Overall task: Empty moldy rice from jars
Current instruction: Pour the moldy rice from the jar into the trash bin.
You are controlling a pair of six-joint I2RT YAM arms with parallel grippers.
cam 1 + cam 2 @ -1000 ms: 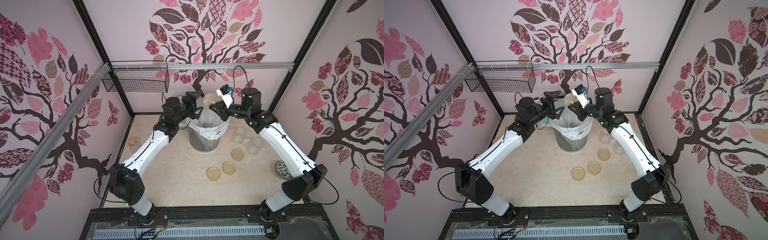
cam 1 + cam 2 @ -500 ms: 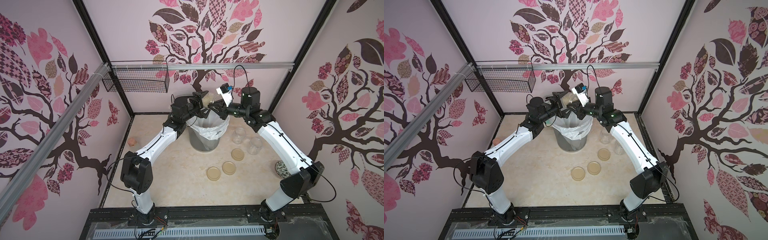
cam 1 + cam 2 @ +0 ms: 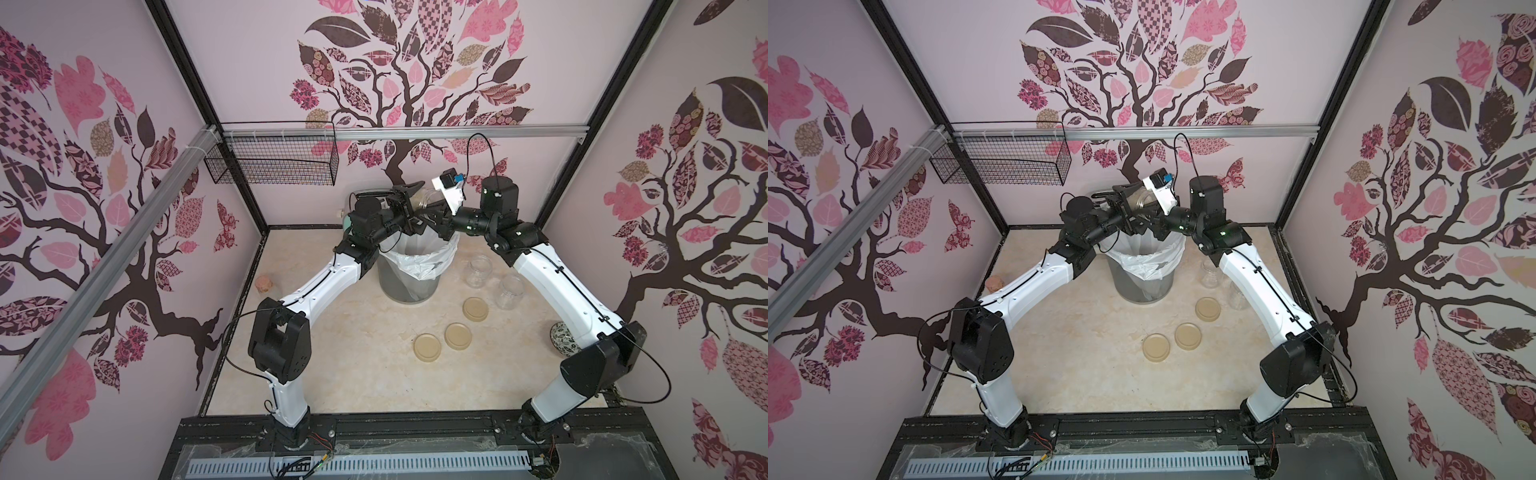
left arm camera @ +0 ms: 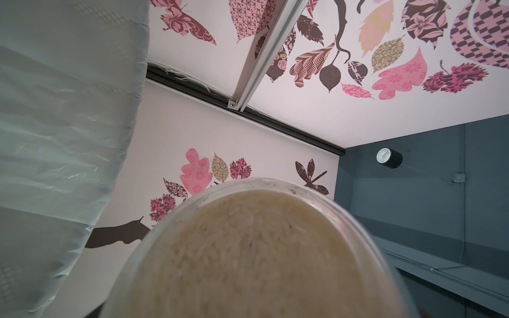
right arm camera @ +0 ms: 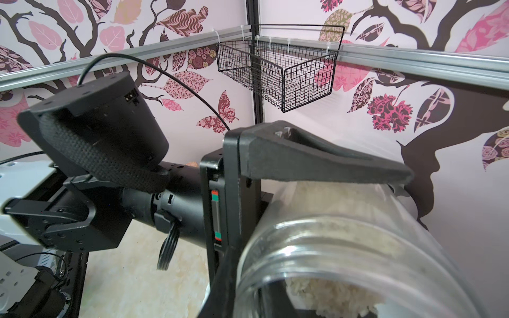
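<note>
My left gripper (image 3: pixel 409 204) is closing on an open jar (image 3: pixel 428 198) held on its side above the bin (image 3: pixel 409 282). The right wrist view shows the left gripper's black fingers (image 5: pixel 316 165) around the jar (image 5: pixel 358 247), whose mouth faces that camera. Moldy rice (image 5: pixel 330 298) lies along its lower wall. In the left wrist view, rice (image 4: pixel 253 261) fills the glass. My right gripper (image 3: pixel 436 214) is shut, right at the jar's mouth, holding the jar. Two empty jars (image 3: pixel 478 271) (image 3: pixel 510 291) stand right of the bin.
Three beige lids (image 3: pixel 476 308) (image 3: pixel 458 336) (image 3: pixel 427 346) lie on the table in front of the bin. A patterned ceramic jar (image 3: pixel 562 338) sits by the right arm, a corked bottle (image 3: pixel 263 284) at the left wall. A wire basket (image 3: pixel 274 160) hangs at the back left.
The left arm has swung in toward the bin, closing on the jar in the right gripper. The right arm has barely moved.
</note>
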